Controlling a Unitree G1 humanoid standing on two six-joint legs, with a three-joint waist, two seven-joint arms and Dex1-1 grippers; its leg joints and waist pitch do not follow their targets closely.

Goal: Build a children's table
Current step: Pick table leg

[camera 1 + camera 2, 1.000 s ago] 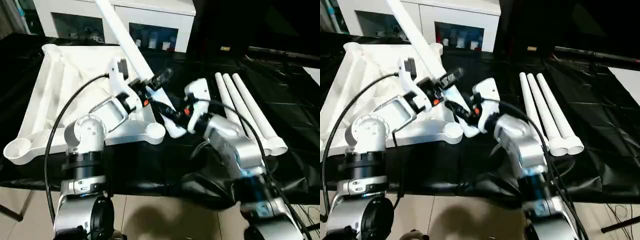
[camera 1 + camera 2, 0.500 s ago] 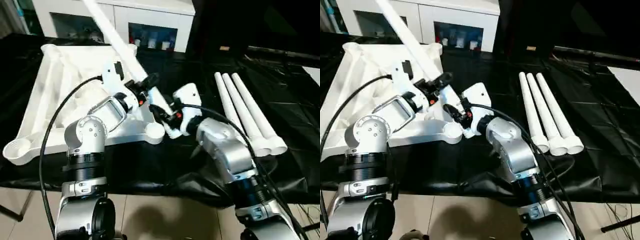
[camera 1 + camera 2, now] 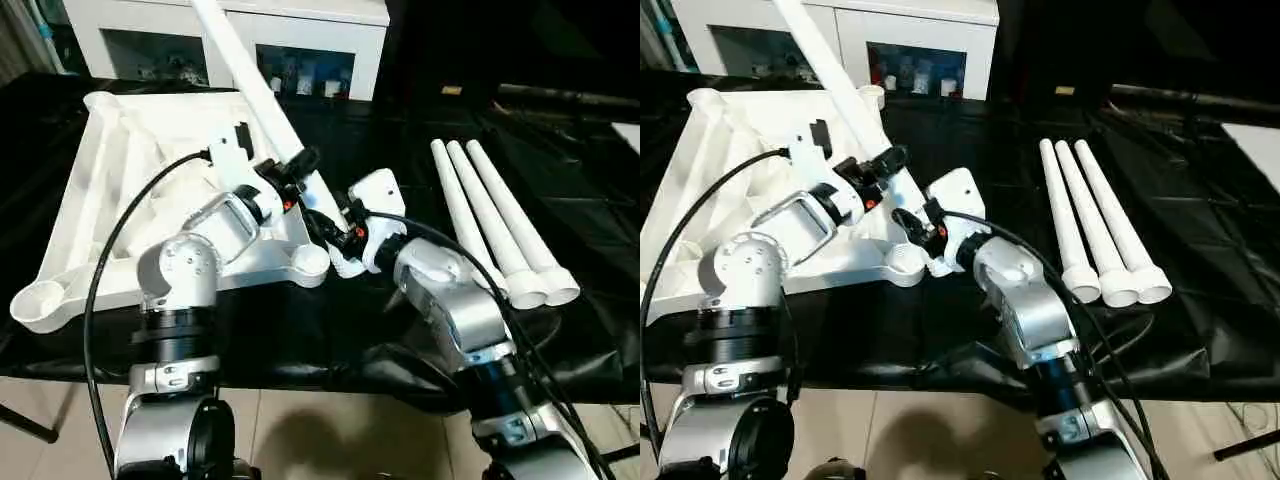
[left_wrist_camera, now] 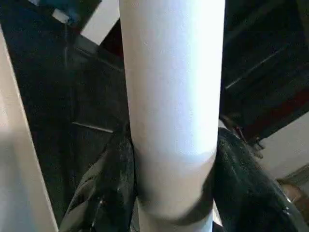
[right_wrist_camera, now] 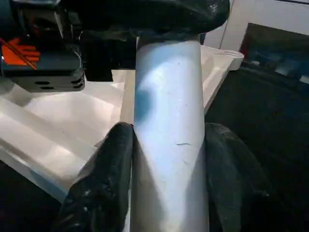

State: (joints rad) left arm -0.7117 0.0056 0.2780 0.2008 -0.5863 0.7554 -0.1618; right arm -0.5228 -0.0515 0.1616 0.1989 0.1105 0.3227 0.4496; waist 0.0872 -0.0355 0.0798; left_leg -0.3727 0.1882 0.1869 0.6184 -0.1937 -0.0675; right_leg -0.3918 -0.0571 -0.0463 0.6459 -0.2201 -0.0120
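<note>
A black sheet (image 3: 300, 340) covers the bench, wrinkled and glossy along its front edge. Behind it stands a white cabinet (image 3: 300, 15) with glass doors (image 3: 305, 70), small items dimly visible on its shelves. The floor (image 3: 350, 430) below is pale beige tile. The right background is dark.

1. Your desk (image 3: 300, 330) is covered with crinkled black sheeting.
2. The upturned white tabletop (image 3: 120, 200) lies on its left half, ribs up.
3. Three white legs (image 3: 495, 225) lie side by side toward its right edge.
</note>
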